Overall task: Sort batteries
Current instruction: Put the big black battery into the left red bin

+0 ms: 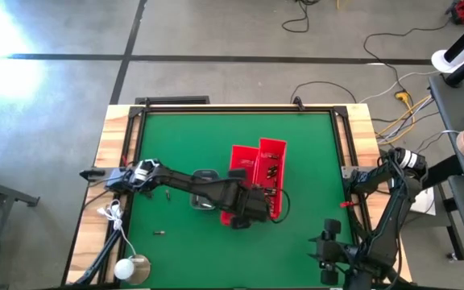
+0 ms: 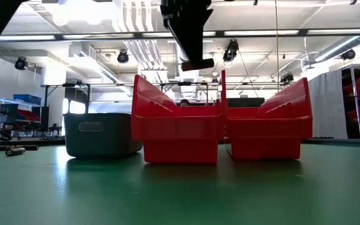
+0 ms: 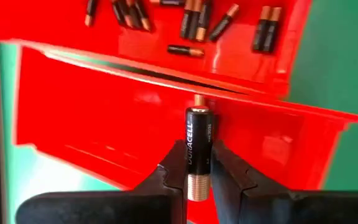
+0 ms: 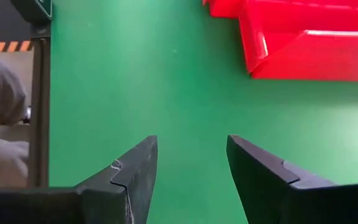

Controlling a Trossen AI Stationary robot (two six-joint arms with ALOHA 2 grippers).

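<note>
My left gripper (image 1: 250, 208) hangs over the near end of the left red bin (image 1: 240, 165), shut on one black battery with a copper end (image 3: 197, 146). In the low view the gripper (image 2: 196, 62) is above that bin (image 2: 177, 128). The right red bin (image 1: 271, 169) holds several batteries (image 3: 191, 25) lying on its floor. Two loose batteries (image 1: 167, 194) (image 1: 159, 234) lie on the green mat. My right gripper (image 4: 191, 171) is open, parked near the table's near right corner (image 1: 329, 242). My left gripper pinches the battery between its two fingers (image 3: 225, 165) around the half of the body (image 3: 197, 163) near the copper end (image 3: 195, 185). The fingers come from above, pointing down, with the battery lying across them. It is lifted clear above the bin's red floor.
A small grey tray (image 2: 99, 134) sits left of the bins, partly under my left arm (image 1: 204, 199). Loose batteries (image 2: 14, 150) show at the mat's left. The green mat (image 4: 166, 81) is bare in front of the right gripper. Wooden table edges (image 1: 115, 145) frame the mat.
</note>
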